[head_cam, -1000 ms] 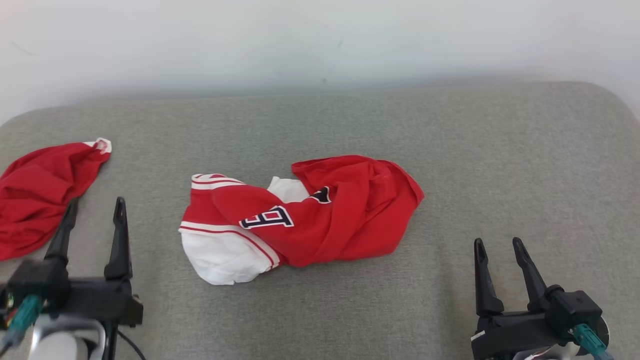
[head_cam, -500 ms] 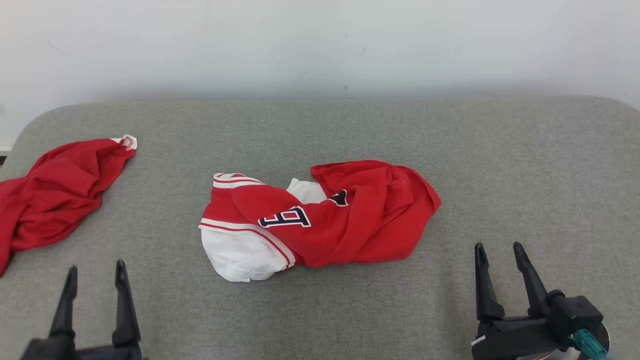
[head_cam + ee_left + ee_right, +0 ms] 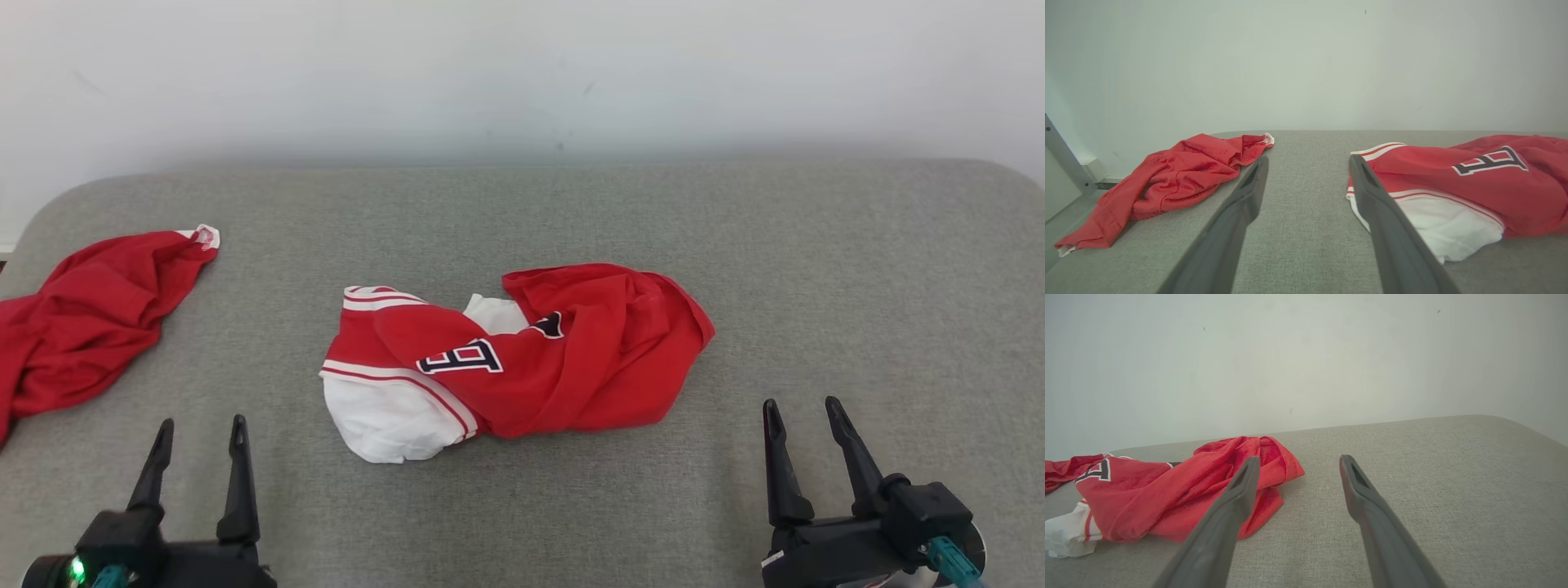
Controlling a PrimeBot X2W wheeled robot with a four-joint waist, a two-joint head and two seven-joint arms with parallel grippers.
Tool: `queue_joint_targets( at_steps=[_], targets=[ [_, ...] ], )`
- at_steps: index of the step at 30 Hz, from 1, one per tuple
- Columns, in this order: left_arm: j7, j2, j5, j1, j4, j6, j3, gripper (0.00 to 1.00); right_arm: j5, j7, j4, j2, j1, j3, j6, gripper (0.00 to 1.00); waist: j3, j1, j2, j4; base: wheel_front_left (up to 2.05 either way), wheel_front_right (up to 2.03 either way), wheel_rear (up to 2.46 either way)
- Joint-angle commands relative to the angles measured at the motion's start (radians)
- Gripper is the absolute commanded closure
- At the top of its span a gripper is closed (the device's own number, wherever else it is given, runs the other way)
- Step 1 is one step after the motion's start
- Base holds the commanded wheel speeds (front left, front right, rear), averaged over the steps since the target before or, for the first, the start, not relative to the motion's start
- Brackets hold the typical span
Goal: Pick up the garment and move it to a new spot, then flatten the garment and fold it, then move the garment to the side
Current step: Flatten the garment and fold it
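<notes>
The garment [image 3: 522, 359] is a red and white jersey with dark lettering, lying crumpled in the middle of the grey padded surface [image 3: 816, 269]. My left gripper [image 3: 202, 425] is open at the near left, short of the garment's white end and not touching it. In the left wrist view the left gripper [image 3: 1309, 159] points at bare padding, with the garment [image 3: 1474, 183] just right of its right finger. My right gripper [image 3: 801, 404] is open at the near right, clear of the red end. Seen from the right wrist, the right gripper [image 3: 1299, 458] has the garment [image 3: 1180, 494] to its left.
A second, all-red crumpled cloth [image 3: 90, 318] lies at the surface's left edge, partly hanging over it; the left wrist view has this red cloth [image 3: 1180, 171] left of the fingers. A white wall [image 3: 522, 73] backs the surface. A metal strut [image 3: 1065, 159] stands beyond the left edge.
My left gripper has drawn back from beside the all-red cloth toward the near edge. The head view has shifted a little. Both cloths and the right gripper stay put.
</notes>
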Motion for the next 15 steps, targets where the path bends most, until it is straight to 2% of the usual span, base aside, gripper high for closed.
queue_joint_targets(
  at_steps=[1,15],
  targets=[
    [-0.003,0.009,0.001,-0.029,0.027,-0.001,-0.011,0.0,-0.002,0.0,0.002,-0.006,-0.005,-0.001,-0.002,0.0,0.011,0.0001,0.0,-0.018,0.0,0.0,0.0],
    [-0.003,0.067,-0.091,-0.261,0.384,-0.007,-0.131,0.0,-0.002,0.0,0.0,-0.012,-0.042,0.004,-0.002,0.0,0.096,0.0001,0.0,-0.129,0.0,0.0,0.0]
  ],
)
